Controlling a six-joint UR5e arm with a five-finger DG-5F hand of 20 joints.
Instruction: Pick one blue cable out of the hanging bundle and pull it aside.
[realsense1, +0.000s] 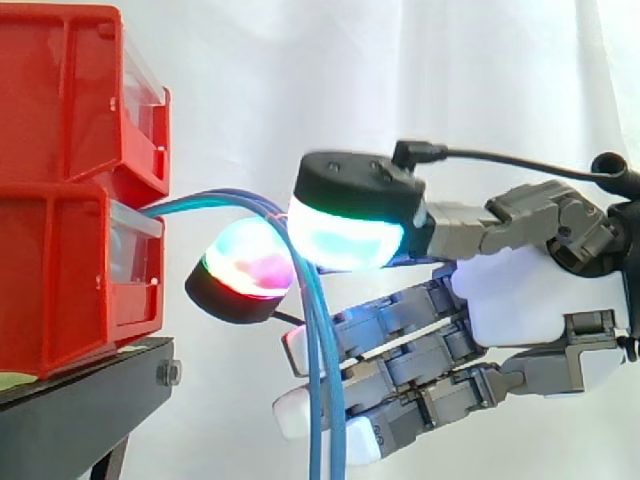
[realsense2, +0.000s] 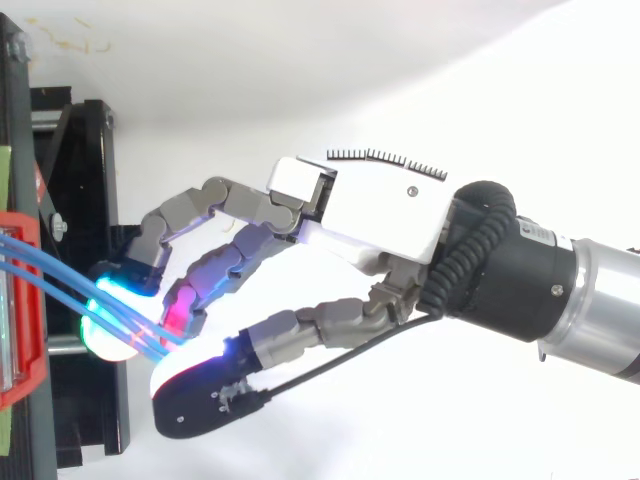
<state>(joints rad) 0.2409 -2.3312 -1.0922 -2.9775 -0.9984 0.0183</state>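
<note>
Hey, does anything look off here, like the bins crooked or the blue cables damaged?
Nothing stands out. The red bins sit stacked on the black stand, and the blue cables arc smoothly out and hang by the hand, with no visible kinks.

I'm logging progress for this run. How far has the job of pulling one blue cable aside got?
Done: the approach; the hand is at the blue cables just off the red bins. In hand: singling one out; whether it has a grip on any strand cannot be told. Left: the pull aside, since the strands hang down together as one bundle.
</note>
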